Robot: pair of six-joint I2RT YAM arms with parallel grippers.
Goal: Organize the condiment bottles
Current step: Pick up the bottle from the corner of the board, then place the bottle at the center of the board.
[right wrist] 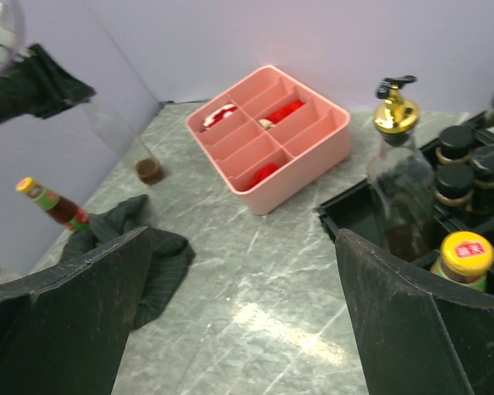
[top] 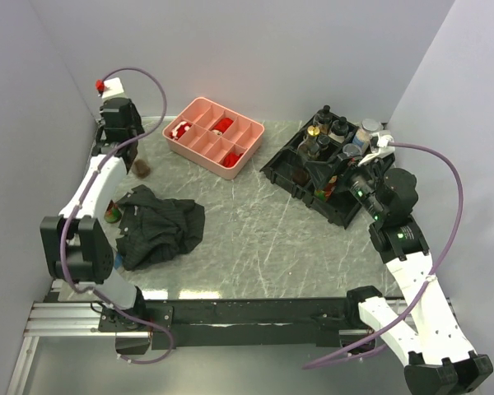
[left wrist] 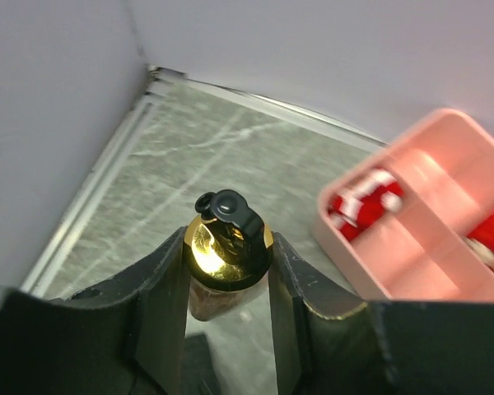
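Wide grey tabletop point(top: 272, 239), and on the right a black rack point(top: 284, 174) crowded with condiment bottles point(top: 339, 130). Pink tray point(top: 214, 136) sits far centre, black cloth point(top: 160, 226) near left. The right gripper point(right wrist: 243, 317) hangs by the rack, fingers wide apart. The left gripper point(left wrist: 228, 259) is clamped on the gold-spouted bottle point(left wrist: 207, 253) at far left, and a yellow-capped sauce bottle point(right wrist: 53, 200) stands beside the cloth.
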